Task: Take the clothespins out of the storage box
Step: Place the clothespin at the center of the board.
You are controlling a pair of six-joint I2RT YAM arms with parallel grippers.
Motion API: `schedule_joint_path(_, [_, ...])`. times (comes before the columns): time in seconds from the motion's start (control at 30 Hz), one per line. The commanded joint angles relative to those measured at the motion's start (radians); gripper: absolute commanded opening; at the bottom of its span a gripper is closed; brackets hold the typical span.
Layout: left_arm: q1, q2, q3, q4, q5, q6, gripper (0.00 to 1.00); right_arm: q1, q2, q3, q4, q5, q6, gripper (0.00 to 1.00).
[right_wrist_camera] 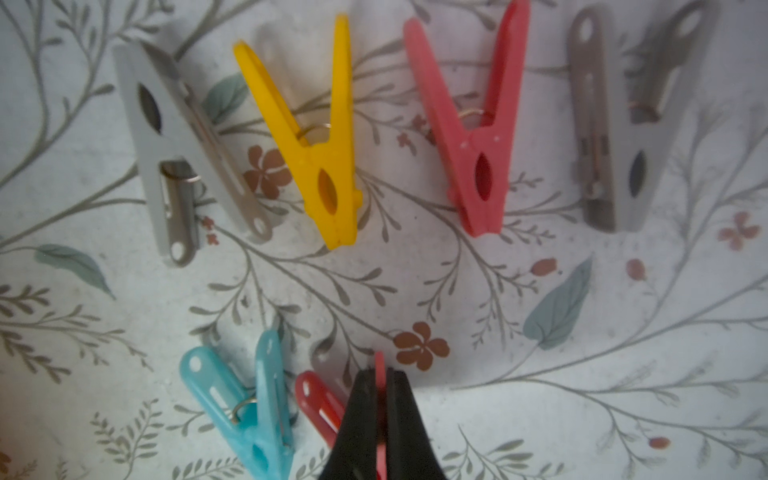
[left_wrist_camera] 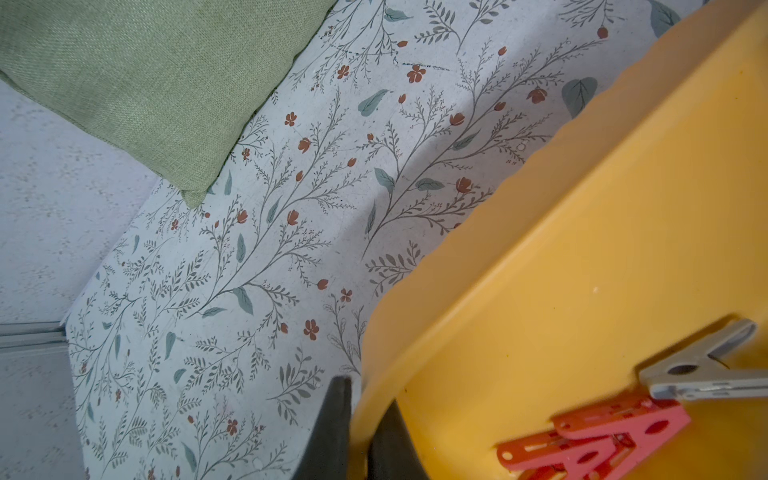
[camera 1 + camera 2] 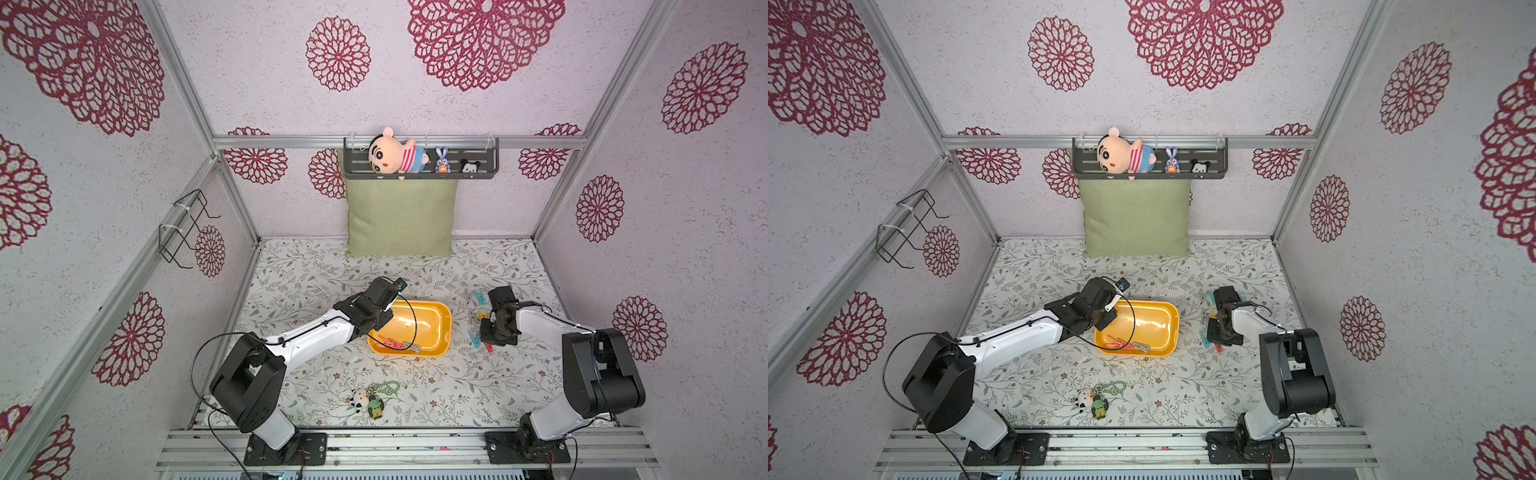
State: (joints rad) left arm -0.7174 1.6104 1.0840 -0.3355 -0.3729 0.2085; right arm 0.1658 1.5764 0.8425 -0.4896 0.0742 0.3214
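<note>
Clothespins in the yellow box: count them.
3: a grey clothespin and two overlapping red clothespins beside it, along the near wall of the yellow box. A third red one may be hidden beneath.

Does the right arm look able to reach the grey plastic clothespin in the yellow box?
Likely not: right gripper is shut on a red plastic clothespin, and a black cable crosses the box.

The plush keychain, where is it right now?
In both top views the plush keychain lies mid-front on the floral table, apart from the yellow storage box behind it.
</note>
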Motion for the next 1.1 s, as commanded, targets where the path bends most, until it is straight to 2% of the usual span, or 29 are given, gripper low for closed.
schedule_joint_path(0.0, [-0.019, 0.002, 0.006, -0.054, -0.012, 0.025, 0.0, -0.008, 0.02, 0.02, 0.0, 0.012, -0.024, 0.0])
schedule_joint_path(0.8, [-0.019, -0.006, 0.003, -0.052, -0.017, 0.027, 0.0, -0.018, 0.071, 0.054, 0.011, 0.03, -0.035, 0.0])
schedule_joint_path(1.07, [-0.019, -0.006, 0.004, -0.05, -0.017, 0.027, 0.0, -0.019, 0.041, 0.063, -0.011, 0.035, -0.035, 0.17])
